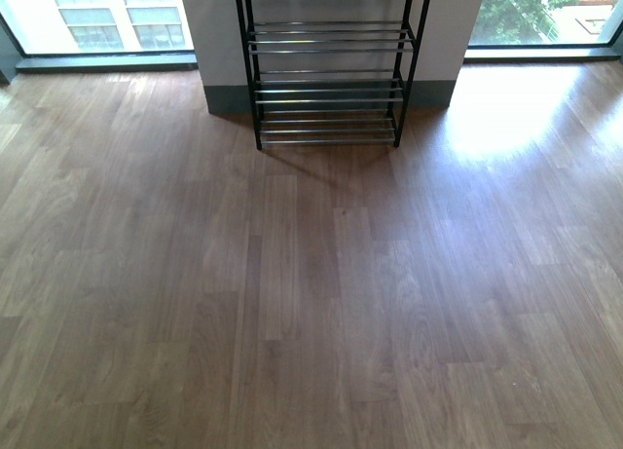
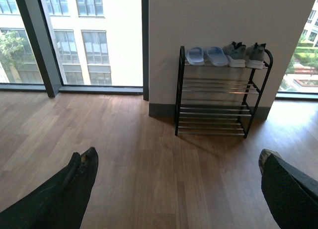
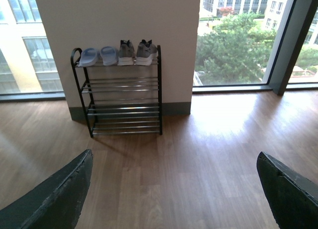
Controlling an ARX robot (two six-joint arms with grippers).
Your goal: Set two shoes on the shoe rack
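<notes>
Both arms' fingers (image 2: 64,189) (image 3: 54,194) spread wide, empty, above wood floor (image 1: 311,303); sneakers (image 3: 135,52) top the rack (image 3: 124,107).

The front view's top edge cuts off the shoe rack (image 1: 329,79) above its top shelf.

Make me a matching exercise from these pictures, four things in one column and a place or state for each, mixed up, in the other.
Column one:
1. grey sneakers
2. pale blue slides
3. lower tiers of the shoe rack
4. left gripper

Column two:
A. bare rods, nothing on them
B. top tier, toward the end nearer the tree-side window
C. open, holding nothing
D. top tier, toward the end nearer the window facing the building

Pairs: 1-B, 2-D, 3-A, 4-C

The right gripper is open as well.
</notes>
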